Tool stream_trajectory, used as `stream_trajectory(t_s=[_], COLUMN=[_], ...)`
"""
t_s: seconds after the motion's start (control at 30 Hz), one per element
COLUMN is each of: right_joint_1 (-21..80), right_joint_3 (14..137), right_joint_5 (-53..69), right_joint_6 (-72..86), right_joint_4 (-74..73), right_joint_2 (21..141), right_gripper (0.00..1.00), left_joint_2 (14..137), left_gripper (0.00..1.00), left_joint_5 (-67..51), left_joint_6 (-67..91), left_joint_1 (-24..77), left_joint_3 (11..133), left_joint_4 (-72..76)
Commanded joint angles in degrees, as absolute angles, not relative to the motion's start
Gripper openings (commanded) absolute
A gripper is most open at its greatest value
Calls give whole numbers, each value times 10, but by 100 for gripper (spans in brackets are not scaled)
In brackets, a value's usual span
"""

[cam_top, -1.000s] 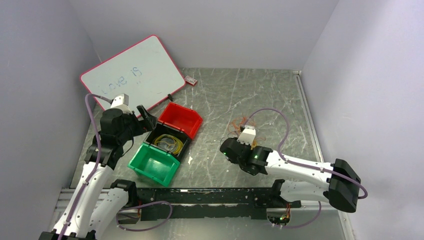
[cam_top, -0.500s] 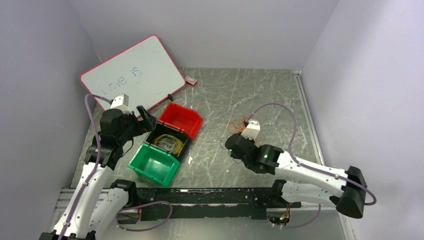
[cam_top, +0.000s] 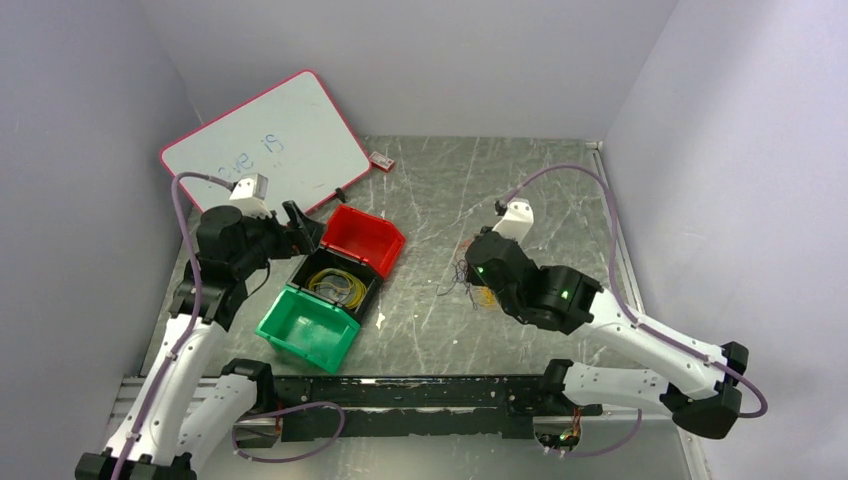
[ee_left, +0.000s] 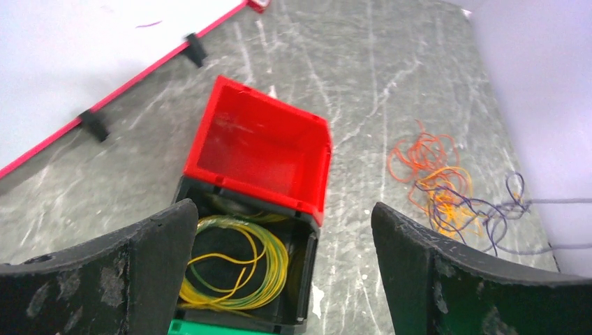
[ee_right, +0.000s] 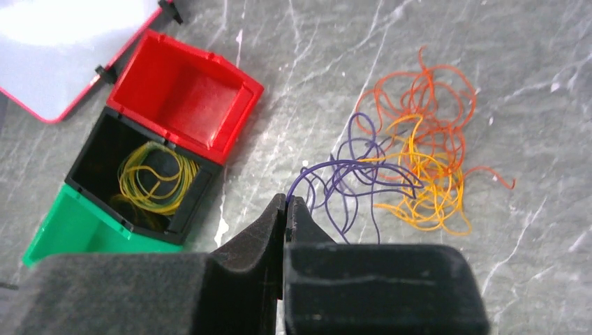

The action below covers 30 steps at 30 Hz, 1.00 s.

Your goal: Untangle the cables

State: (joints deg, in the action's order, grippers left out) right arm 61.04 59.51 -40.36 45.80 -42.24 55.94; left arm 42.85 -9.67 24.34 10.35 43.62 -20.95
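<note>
Cables [ee_right: 419, 157]: loose heap of thin loops, orange on the side farthest from the red bin [ee_right: 183, 94], yellow under and beside the orange, purple on the side facing the bin. The heap lies flat on the table [cam_top: 440, 190], well apart from the red bin, out past its open-floor side. In the top view it is mostly hidden under the right wrist; only a few strands show.

Purple strand [ee_right: 335, 167]: one end is in the right gripper [ee_right: 286, 209], whose jaws are pressed together and pinch it at the very tips. From there the strand arcs away from the red bin and into the heap, so its long axis runs jaws to heap. Its other loops are crossed with the yellow ones; cannot tell how deeply knotted.

The right gripper sits between the red bin and the heap, just beside the heap, so the right arm is much the nearer one. Judgement: the next move is pulling purple out, back toward the red bin along that axis, away from the orange and yellow. Risk: the whole heap drags along, since nothing pins it.

Left gripper [ee_left: 283, 209]: jaws spread wide and holding nothing, hovering over the black bin [ee_left: 307, 279] that touches the red bin's near wall. Yellow-green coil [ee_left: 237, 269] lies inside it. The green bin [ee_right: 73, 230] touches the black one on the side away from the red bin; cannot see anything in it. The left arm is on the opposite side of the red bin from the heap, too far to pin it now.
</note>
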Motion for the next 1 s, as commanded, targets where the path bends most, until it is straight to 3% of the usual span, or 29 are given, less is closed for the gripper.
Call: stream_trajectory(t_s=[0.0,0.23,0.4,0.6,0.97], right_joint_1=[579,409,368,366,365], right_joint_3=[644,626,616,592,540], right_joint_5=[-411,-227,-142,-166,-162], right_joint_6=[403,325,331,419,530], right_joint_4=[-451,-361,-303,-287,-268], right_joint_2=[572,584,599,577,489], right_gripper=[0,0,0,0,0], left_joint_2=[456,484,544,650,777], left_gripper=[99,99,99,99,100], left_joint_5=[-219,-201,-143,-87,-148], left_joint_6=[216,224,205,140,100], left_joint_1=[108,225,335,454,503], left_joint_3=[464,450,464,499,558], left_joint_4=[-127,-8,60,134,239])
